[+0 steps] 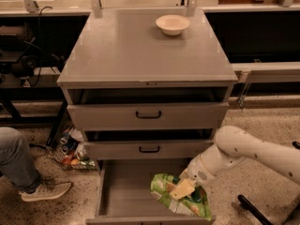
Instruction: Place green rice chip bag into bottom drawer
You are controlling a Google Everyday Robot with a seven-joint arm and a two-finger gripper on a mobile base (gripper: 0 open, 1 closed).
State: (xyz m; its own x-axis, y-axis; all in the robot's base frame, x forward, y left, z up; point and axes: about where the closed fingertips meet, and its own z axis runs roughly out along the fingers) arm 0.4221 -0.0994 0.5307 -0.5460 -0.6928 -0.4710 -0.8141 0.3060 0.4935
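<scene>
The green rice chip bag [177, 195] is a crinkly bright-green pouch hanging just above the right front part of the open bottom drawer [124, 191]. My gripper [183, 188] comes in from the right on a white arm and holds the bag, over the drawer's right side. The drawer is pulled out, and its flat grey floor shows to the left of the bag. Part of the bag is hidden under the gripper.
A cream bowl [172, 24] stands on the grey cabinet top [140, 50]. Two upper drawers [148, 116] with black handles are slightly ajar. A person's leg and shoe [33, 184] are at the left, with cans and clutter [72, 151] beside the cabinet. A black bar [255, 210] lies at the lower right.
</scene>
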